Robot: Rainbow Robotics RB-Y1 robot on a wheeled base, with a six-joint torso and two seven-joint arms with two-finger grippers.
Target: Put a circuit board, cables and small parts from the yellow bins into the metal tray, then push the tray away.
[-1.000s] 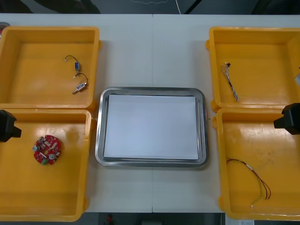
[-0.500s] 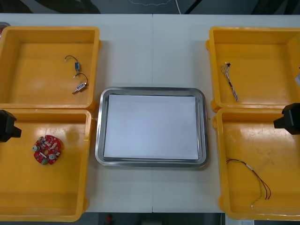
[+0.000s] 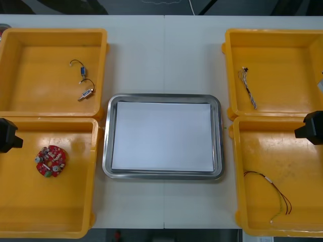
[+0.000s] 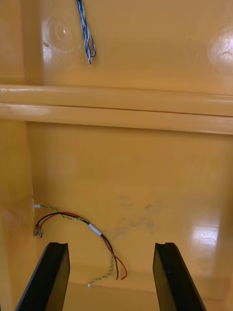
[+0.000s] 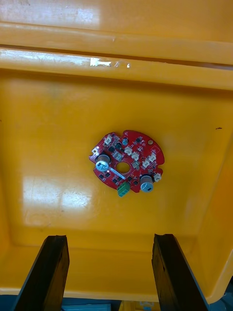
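Pale table [image 3: 164,55] bears a white-lined metal tray [image 3: 161,136]; left gripper [image 5: 110,238] and right gripper [image 4: 111,245] both stand spread.

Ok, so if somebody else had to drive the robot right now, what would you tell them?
Left gripper: jaws open, holding nothing, over the near left yellow bin, above the round red circuit board.
Right gripper: jaws open, holding nothing, over the near right yellow bin, above the red and yellow cable.
Far left yellow bin: small metal parts.
Far right yellow bin: twisted blue and white cable.
Metal tray: between the bins, white inside, nothing loaded.
Done: nothing yet.
Left: board, cables and parts into the tray, then push it away.
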